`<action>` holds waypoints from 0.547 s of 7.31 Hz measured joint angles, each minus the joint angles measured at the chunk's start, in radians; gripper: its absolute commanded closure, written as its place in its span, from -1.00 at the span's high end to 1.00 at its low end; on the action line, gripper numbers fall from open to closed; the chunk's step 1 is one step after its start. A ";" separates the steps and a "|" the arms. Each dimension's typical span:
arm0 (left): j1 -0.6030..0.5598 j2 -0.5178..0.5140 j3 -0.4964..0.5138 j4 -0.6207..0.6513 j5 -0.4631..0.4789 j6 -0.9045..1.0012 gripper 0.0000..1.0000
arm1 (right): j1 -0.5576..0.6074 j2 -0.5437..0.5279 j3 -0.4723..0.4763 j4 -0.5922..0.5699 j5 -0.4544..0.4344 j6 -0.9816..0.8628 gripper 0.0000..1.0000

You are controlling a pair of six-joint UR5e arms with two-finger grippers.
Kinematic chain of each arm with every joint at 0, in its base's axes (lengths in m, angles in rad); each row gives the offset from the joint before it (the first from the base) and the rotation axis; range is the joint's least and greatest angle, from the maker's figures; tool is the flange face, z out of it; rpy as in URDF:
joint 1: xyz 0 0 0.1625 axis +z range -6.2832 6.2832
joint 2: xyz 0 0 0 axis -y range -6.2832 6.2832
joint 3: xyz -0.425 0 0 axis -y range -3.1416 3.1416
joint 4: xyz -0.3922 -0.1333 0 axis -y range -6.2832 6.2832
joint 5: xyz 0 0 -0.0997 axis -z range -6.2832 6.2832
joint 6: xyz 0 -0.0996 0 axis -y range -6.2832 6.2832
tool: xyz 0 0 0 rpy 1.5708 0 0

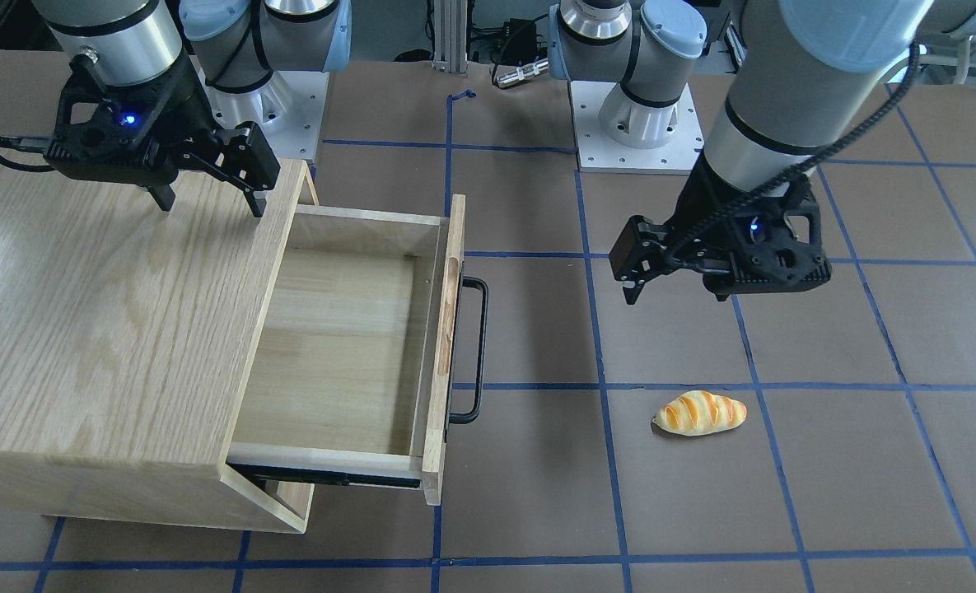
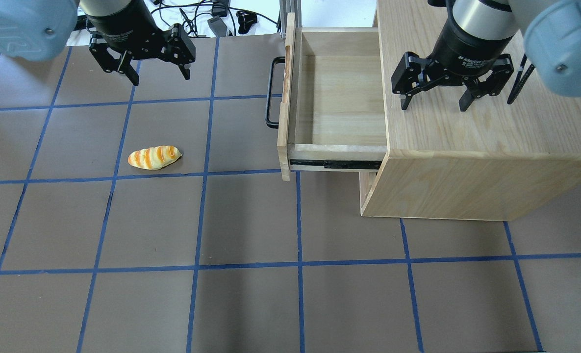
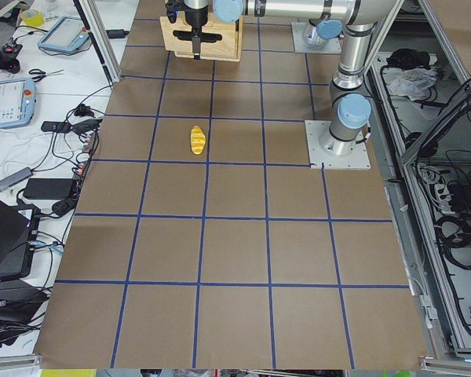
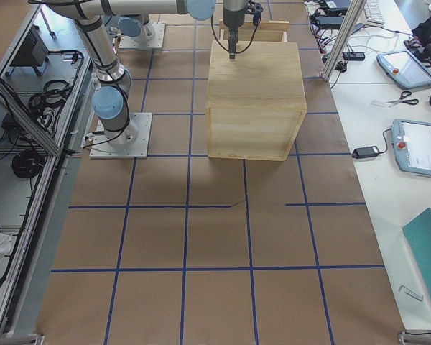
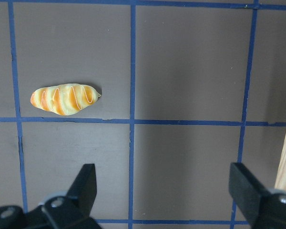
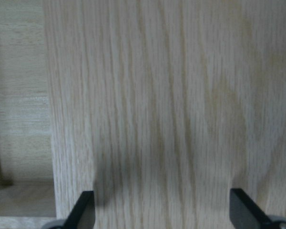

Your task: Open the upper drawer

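1. a light-oak cabinet (image 2: 467, 147) is seen standing on a brown bench (image 2: 246, 294) marked with a grid of blue tape, on the robot's right side.
2. the upper drawer (image 2: 341, 98) is seen pulled well out of the cabinet, so that its bare wooden floor and inner walls are exposed from above.
3. the drawer's front panel is turned toward the robot's left side, and the slide direction runs across the bench from right to left.
4. the long axis of the front panel, and of the black bar handle (image 2: 270, 93) fixed to it, runs from the robot's side of the bench toward the far side.
5. a black slide rail is shown under the near side wall of the drawer.
6. the right gripper (image 2: 434, 104) is held above the cabinet top, near the edge over the drawer opening, with its fingers spread apart and nothing between them.
7. the left gripper (image 2: 161, 76) is held above the bare bench, well apart from the handle, with its fingers also spread wide and nothing held.
8. a striped orange-and-cream bread roll (image 2: 154, 157) is seen lying on the bench on the robot's left side, well apart from the drawer.
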 measured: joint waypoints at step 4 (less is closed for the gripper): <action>0.064 0.025 0.000 -0.054 -0.024 0.131 1.00 | 0.000 0.000 0.000 0.000 0.001 0.000 1.00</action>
